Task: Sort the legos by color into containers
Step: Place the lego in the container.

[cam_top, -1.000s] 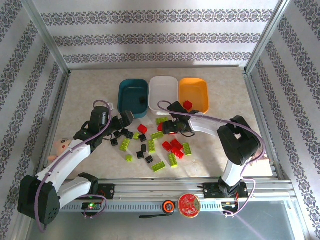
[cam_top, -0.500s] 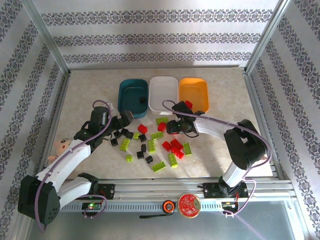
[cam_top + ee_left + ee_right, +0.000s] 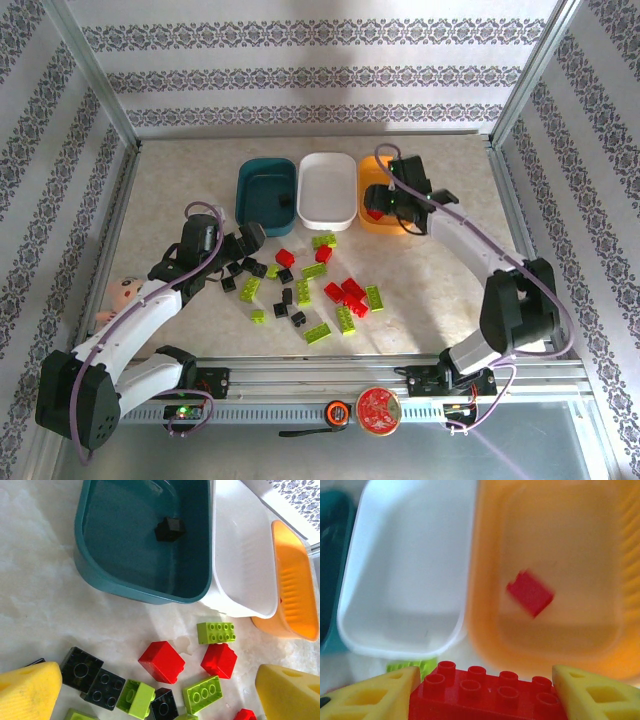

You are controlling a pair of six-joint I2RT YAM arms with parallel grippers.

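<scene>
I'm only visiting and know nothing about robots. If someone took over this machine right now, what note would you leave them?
Left tool: open, empty, hovering over the left side of the loose legos.
Right tool: shut on a long red brick, above the orange tray.
Done: one red piece in the orange tray, one black brick in the teal tray; nothing in the white tray.
Left: drop the held brick, then sort the remaining red, green and black pieces.

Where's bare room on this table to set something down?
Bare table beyond the teal tray, white tray and orange tray, also left of the teal and right of the orange. The white tray holds nothing. Crowded: the legos in front, between the arms.
</scene>
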